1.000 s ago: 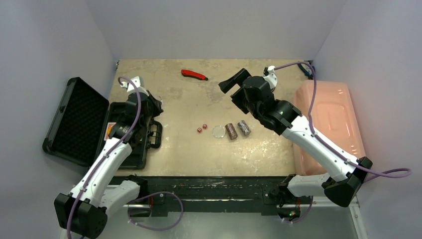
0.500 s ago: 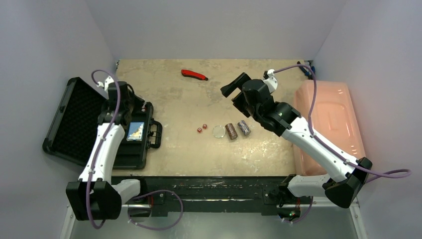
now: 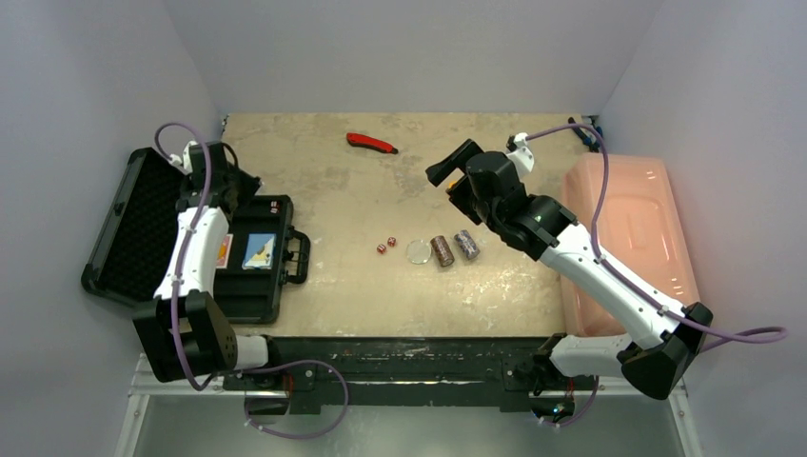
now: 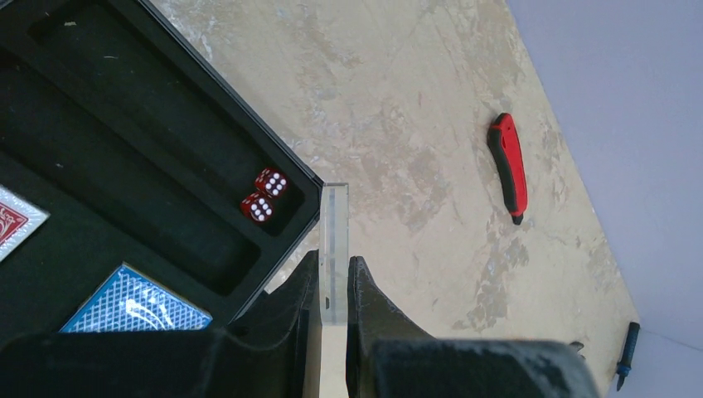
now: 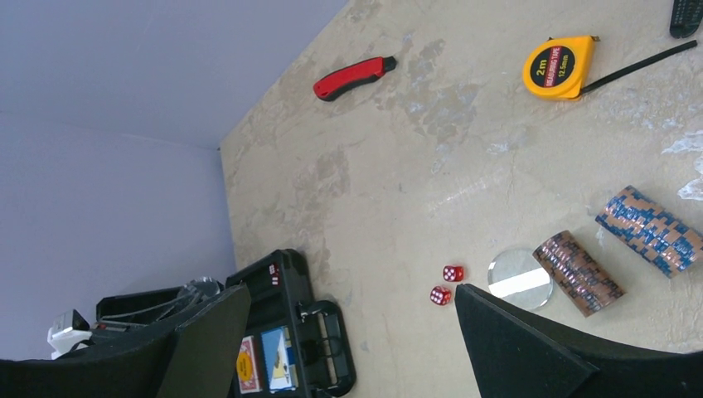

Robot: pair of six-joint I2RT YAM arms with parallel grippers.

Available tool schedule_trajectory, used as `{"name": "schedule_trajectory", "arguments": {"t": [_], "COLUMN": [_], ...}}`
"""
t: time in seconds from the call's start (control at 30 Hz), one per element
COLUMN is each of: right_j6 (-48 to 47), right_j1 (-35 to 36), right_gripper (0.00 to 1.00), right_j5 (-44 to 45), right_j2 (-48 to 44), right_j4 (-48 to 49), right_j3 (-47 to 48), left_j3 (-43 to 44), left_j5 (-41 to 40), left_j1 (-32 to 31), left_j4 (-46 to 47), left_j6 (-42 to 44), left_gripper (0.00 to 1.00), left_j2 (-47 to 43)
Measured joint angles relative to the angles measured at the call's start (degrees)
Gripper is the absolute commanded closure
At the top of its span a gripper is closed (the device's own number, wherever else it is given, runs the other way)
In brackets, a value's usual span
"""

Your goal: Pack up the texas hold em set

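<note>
The black case (image 3: pixel 268 286) lies open at the left, its foam lid (image 3: pixel 143 224) laid back. Two card decks (image 3: pixel 259 250) and two red dice (image 4: pixel 265 195) sit in its base. My left gripper (image 4: pixel 335 264) is shut on a clear round disc (image 4: pixel 334 220), held edge-on just outside the case's far right corner; in the top view the gripper (image 3: pixel 238 186) is at that corner. Two striped chip rolls (image 3: pixel 441 250) (image 3: pixel 465 244), another clear disc (image 3: pixel 417 250) and two red dice (image 3: pixel 384 246) lie mid-table. My right gripper (image 5: pixel 352 290) is open and empty, high above them.
A red-handled tool (image 3: pixel 371 143) lies at the far middle of the table. A yellow tape measure (image 5: pixel 558 66) lies behind the chip rolls. A pink lidded bin (image 3: pixel 628 228) stands along the right edge. Grey walls close in the sides and back.
My left arm has swung back and left off the case base, uncovering the card decks, and is still moving near the case's far corner. My right gripper has barely moved.
</note>
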Motion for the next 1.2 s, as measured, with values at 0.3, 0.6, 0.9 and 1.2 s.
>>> {"name": "schedule_trajectory", "arguments": {"t": [0.3, 0.6, 0.9, 1.2], "right_j6": [-0.4, -0.6, -1.3, -1.6], "right_j1": [-0.7, -0.8, -1.2, -1.5], "right_gripper": [0.01, 0.01, 0.01, 0.01], "right_j5": [-0.2, -0.3, -1.3, -1.5], "right_j2": [0.0, 0.1, 0.7, 0.7], "right_j4": [-0.1, -0.1, -0.2, -0.2], "right_j3": [-0.2, -0.9, -1.1, -1.1], "left_j3": [3.5, 3.2, -0.8, -2.7], "left_j5": [5.3, 7.3, 6.5, 5.0], "left_j1": [5.7, 7.7, 10.2, 12.1], "left_j4": [0.0, -1.7, -2.3, -2.2], "left_j6": [-0.4, 0.8, 2.1, 1.9], "left_gripper": [1.00, 1.00, 1.00, 1.00], "left_j2": [7.5, 10.2, 9.7, 9.3]}}
